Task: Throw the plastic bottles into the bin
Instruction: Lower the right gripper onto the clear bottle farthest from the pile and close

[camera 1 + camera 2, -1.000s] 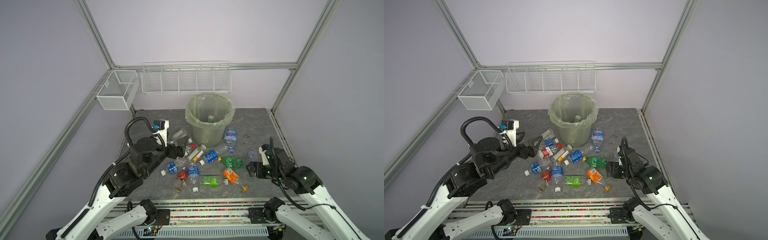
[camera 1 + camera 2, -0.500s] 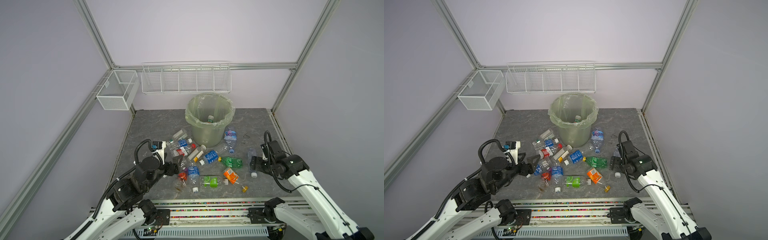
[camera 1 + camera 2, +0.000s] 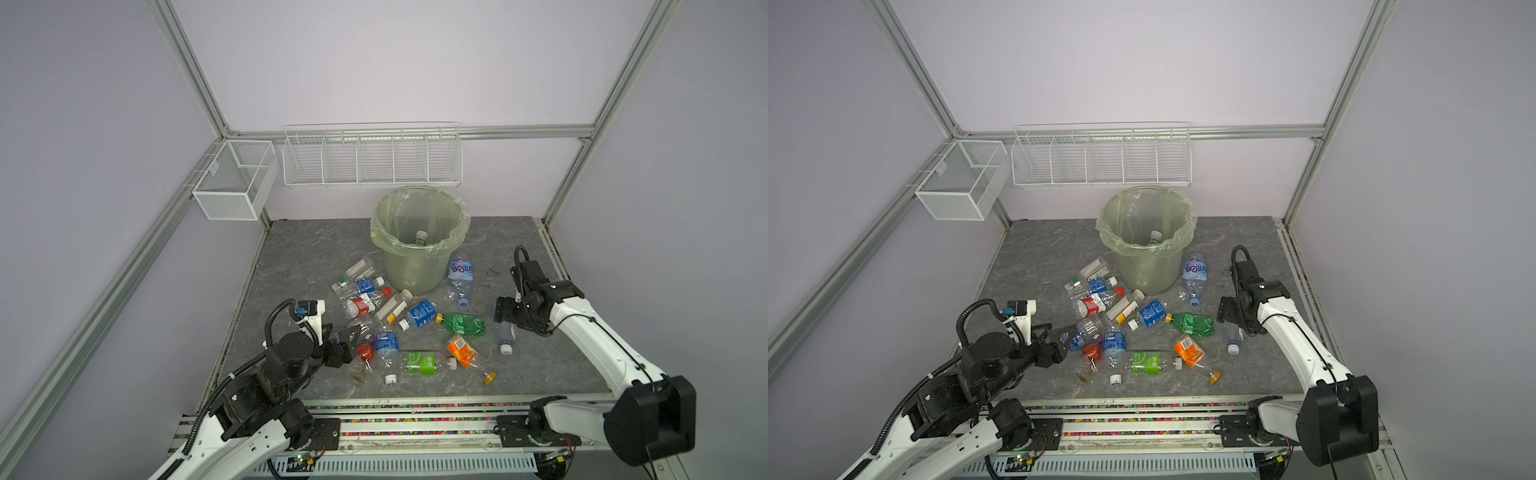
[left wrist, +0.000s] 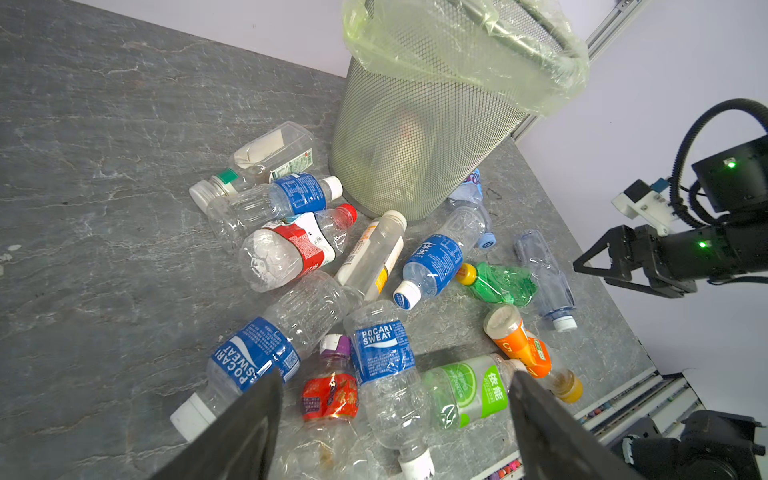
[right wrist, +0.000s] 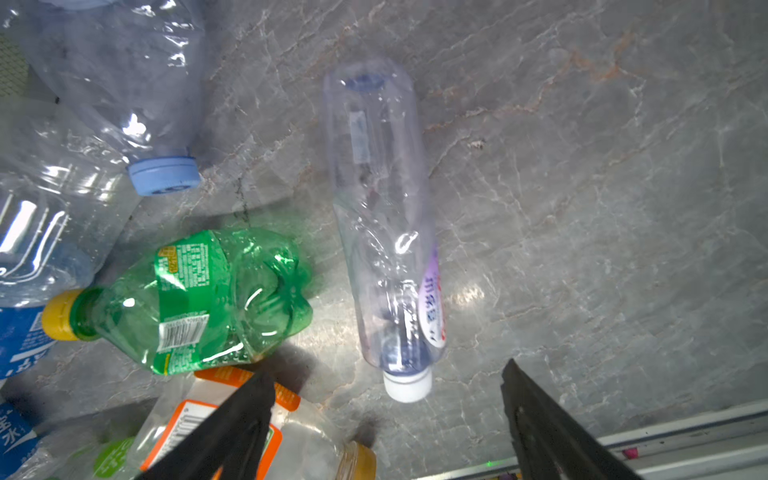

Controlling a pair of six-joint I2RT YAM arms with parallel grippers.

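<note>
Thirteen bottles [image 3: 386, 341] lie on the table [image 3: 316, 249], as near as the heap lets them be counted; just one of them is tinted green. One more bottle [image 3: 421, 240] shows inside the bin [image 3: 409, 272]. One bin. Two wire baskets [image 3: 372, 166], one long and one small [image 3: 232, 187]

Bottles [image 4: 382, 349] glossy plastic; bin [image 4: 415, 145] fine mesh, filmy liner [image 4: 540, 83]; tabletop [image 4: 104, 166] matt stone-look.

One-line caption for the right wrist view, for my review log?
Open right gripper hovers over a clear white-capped bottle lying beside a crushed green bottle on the grey table.
</note>
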